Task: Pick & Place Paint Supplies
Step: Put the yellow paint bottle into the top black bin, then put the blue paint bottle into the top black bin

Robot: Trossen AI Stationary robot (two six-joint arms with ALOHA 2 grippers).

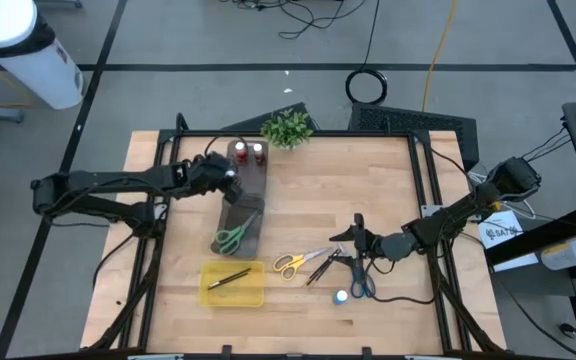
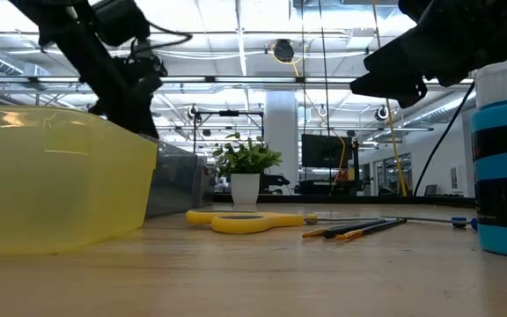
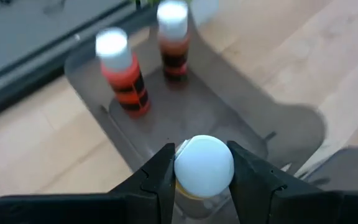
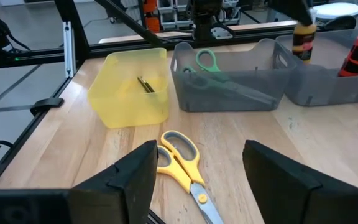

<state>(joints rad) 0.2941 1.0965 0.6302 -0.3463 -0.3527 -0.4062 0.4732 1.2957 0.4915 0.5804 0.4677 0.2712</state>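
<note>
Two dark jointed arms, black cables trailing; chunky matte-black gripper fingers.

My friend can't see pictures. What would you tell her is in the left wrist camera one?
The left gripper is shut on a white-capped paint bottle above the grey organiser tray. Two red bottles with white caps stand upright farther along in the tray, which sits on the wooden table.

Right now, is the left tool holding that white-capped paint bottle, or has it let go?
Holding it. In the left wrist view, the left tool has both fingers pressed against the white-capped bottle, over the grey organiser tray.
</note>
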